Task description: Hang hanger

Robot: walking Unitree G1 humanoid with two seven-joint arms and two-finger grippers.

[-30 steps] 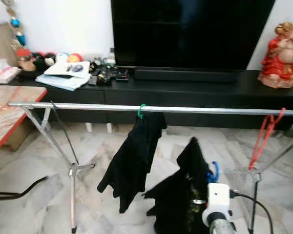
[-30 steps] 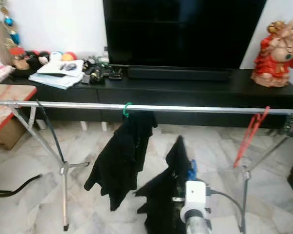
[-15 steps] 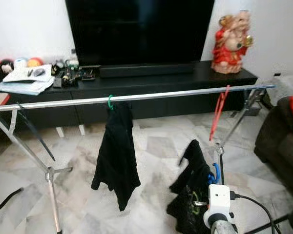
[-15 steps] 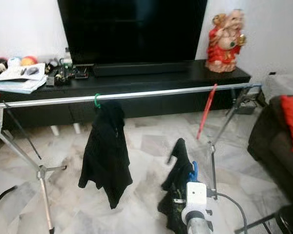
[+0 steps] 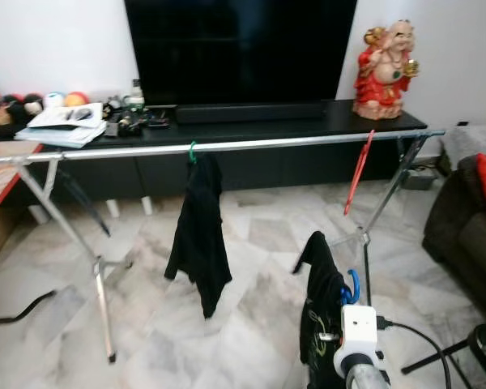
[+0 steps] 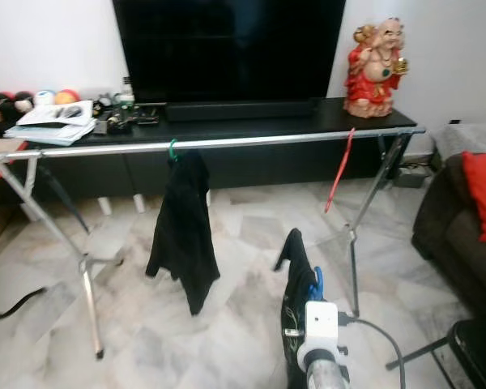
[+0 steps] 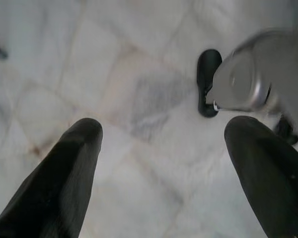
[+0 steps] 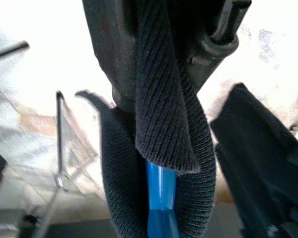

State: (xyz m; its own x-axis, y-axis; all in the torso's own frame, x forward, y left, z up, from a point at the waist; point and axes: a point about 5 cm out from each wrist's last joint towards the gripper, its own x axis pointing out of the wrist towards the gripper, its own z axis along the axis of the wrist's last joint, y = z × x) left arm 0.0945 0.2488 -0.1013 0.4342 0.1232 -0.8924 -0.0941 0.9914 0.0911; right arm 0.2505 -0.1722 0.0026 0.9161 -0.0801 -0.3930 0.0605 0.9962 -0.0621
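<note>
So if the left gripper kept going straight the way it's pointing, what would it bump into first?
Probably the marble floor. The left gripper points down at it with open jaws, nothing between; a dark foot-like shape lies off to one side.

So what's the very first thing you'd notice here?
Probably the long silver rail stretched across the room, with a black garment dangling from a green hook and a bare red hanger further right. Nearer, the right gripper holds a black garment on a blue hanger; a red statue stands beside the TV.
</note>
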